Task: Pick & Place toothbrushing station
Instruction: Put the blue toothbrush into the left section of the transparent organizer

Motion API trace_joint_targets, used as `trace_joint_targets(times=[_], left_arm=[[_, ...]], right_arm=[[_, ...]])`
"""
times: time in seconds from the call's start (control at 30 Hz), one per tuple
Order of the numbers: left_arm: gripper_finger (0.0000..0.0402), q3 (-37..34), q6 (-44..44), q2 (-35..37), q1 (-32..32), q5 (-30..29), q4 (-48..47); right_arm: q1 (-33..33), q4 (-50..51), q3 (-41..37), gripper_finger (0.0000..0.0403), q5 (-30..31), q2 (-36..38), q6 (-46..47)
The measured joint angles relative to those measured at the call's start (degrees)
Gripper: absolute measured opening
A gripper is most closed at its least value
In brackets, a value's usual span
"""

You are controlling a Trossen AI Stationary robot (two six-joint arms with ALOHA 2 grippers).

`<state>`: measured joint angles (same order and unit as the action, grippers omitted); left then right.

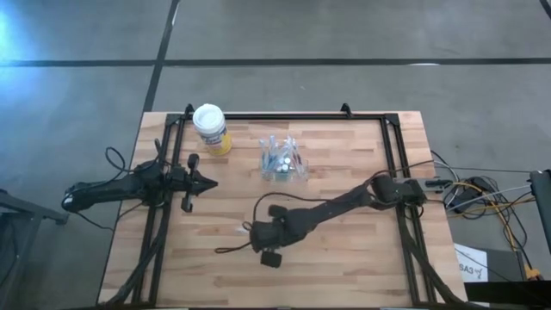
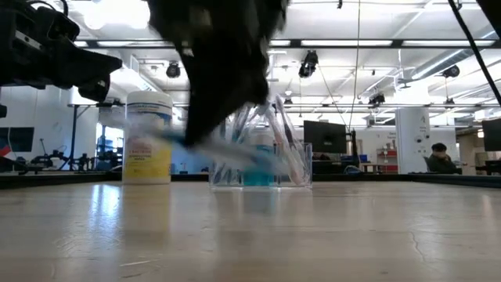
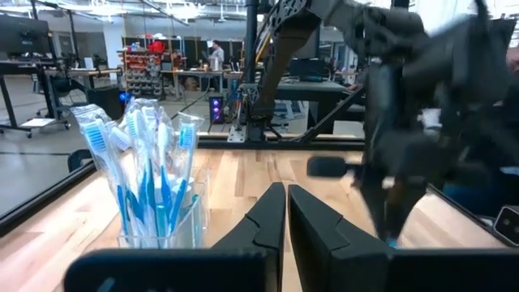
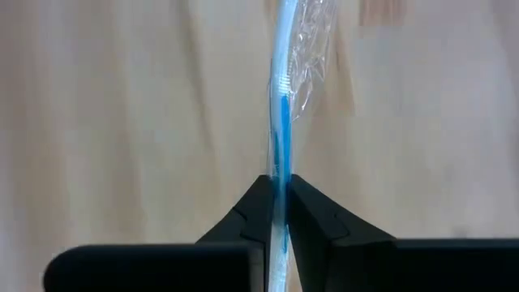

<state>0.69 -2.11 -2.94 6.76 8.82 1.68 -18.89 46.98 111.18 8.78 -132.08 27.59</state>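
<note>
While your right gripper (image 4: 278, 203) is clamped on the wrapped toothbrush (image 4: 280, 122) above the table (image 1: 362, 250), lift straight up before swinging toward the holder (image 1: 282, 162); your left gripper (image 3: 287, 212) waits pressed together.

No readable text; print on yellow canister (image 2: 148, 139) label too blurred to read.
</note>
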Motion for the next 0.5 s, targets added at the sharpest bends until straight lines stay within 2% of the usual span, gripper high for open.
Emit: trace_joint_targets(times=[0.13, 0.27, 0.37, 0.5], left_arm=[[0.0023, 0.0, -0.4, 0.0, 0.0, 0.8, 0.3], [0.0023, 0.0, -1.1, 0.0, 0.0, 1.1, 0.3], [0.0023, 0.0, -1.8, 0.0, -0.1, 1.7, 0.5], [0.0023, -0.1, -2.6, -0.2, -0.1, 2.3, 0.7]], right_arm=[[-0.1, -6.1, -1.0, 0.0023, 0.4, 4.5, -6.9], [-0.1, -13.8, -5.6, 0.0022, 0.4, 10.8, -14.9], [-0.1, -24.2, -13.2, 0.0022, 0.2, 16.8, -20.4], [1.5, -41.2, -28.4, 0.0022, -0.5, 25.7, -23.8]])
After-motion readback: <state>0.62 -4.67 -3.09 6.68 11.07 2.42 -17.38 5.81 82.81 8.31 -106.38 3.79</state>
